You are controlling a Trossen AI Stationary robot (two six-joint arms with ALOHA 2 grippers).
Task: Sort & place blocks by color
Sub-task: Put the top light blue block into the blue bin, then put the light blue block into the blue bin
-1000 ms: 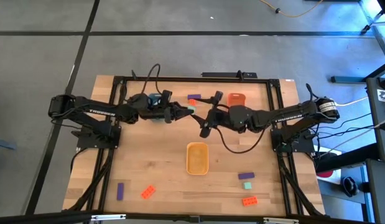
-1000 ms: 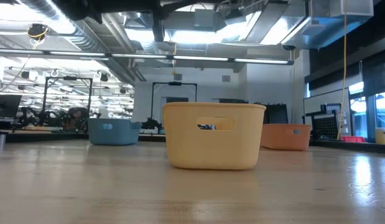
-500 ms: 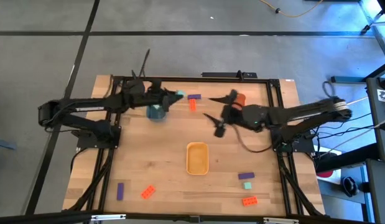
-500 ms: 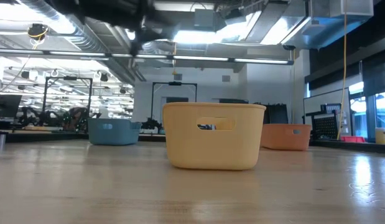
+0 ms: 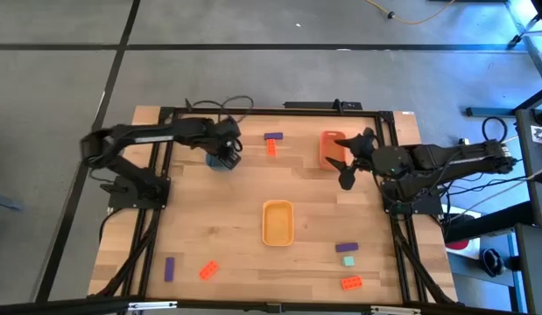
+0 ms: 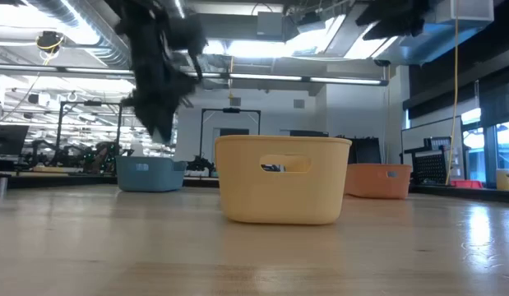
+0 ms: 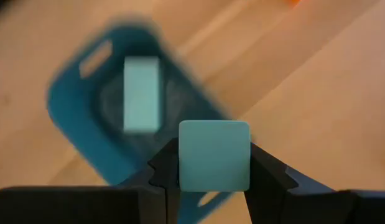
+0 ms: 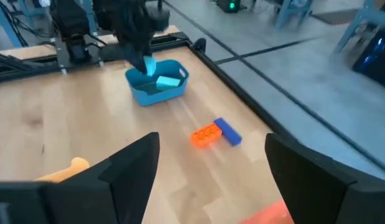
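My left gripper [image 5: 227, 156] hangs over the blue tray [image 5: 216, 160] at the far left, shut on a mint-green block [image 7: 214, 152]. A second mint block [image 7: 141, 93] lies flat on the tray's floor. My right gripper [image 5: 345, 168] is open and empty beside the orange tray [image 5: 330, 143]. A purple block [image 5: 273, 137] and an orange-red block [image 5: 271, 149] lie on the table between the two trays. More blocks lie near the front: purple [image 5: 346, 248], mint [image 5: 348, 261], orange-red [image 5: 350, 283], purple [image 5: 169, 268] and orange-red [image 5: 209, 270]. My left gripper pinches the mint block by two opposite sides [image 7: 185, 158] between its two fingertips [image 7: 166, 171]. The fingers point down from above. The block is lifted clear, above the near rim of the blue tray [image 7: 74, 134].
The yellow tray [image 5: 278, 222] stands at the table's middle, in front of both arms. In the right wrist view the left arm [image 8: 133, 31] stands over the blue tray [image 8: 156, 90]. Bare tabletop lies between the yellow tray and the far trays.
My left gripper has gone from the table's far middle toward the left and down over the blue tray, turning its fingers down, with the mint block still in it. My right gripper has drawn away toward the table's right edge, beside the orange tray.
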